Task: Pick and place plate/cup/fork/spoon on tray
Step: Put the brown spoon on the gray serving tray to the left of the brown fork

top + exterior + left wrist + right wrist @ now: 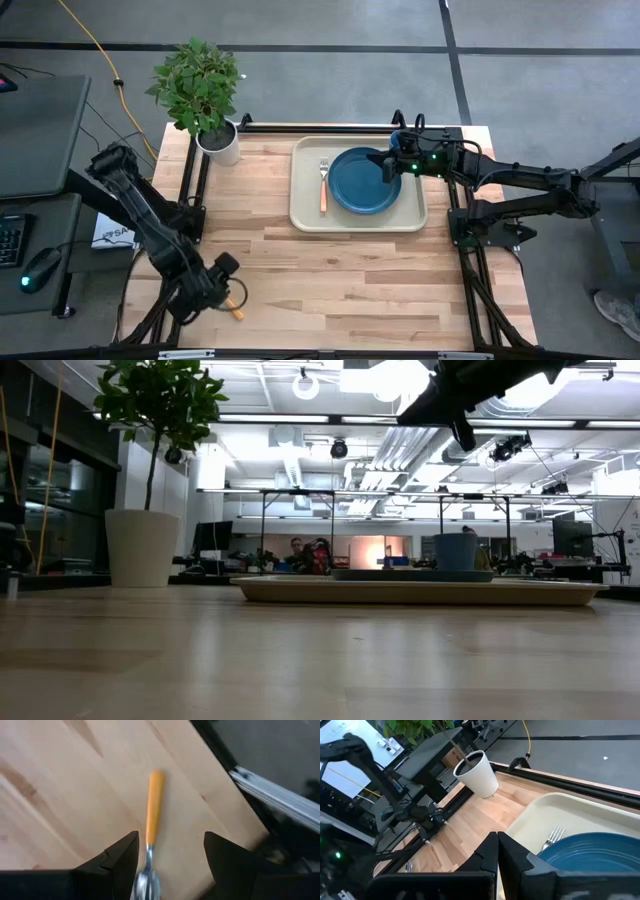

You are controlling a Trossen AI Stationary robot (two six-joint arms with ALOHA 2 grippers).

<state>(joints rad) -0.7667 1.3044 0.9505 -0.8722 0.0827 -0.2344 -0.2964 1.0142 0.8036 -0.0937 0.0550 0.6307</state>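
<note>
The beige tray [305, 205] lies at the table's far middle. On it rests the dark blue plate [360, 185], with the orange-handled fork [323, 187] flat on the tray at the plate's left. The light-blue cup [455, 550] stands upright on the tray's right part; in the high view my right arm mostly hides it. My right gripper [497, 851] hovers shut over the plate's right rim and holds nothing. The spoon [154, 805] lies flat near the table's near left corner. My left gripper [170, 865] points down over its bowl end [146, 882], open, one finger on either side.
A white plant pot [220, 142] stands at the table's far left corner. The table's near left edge [240, 815] and a metal frame rail run close beside the spoon. Bare wood spans the middle and near right of the table [380, 290].
</note>
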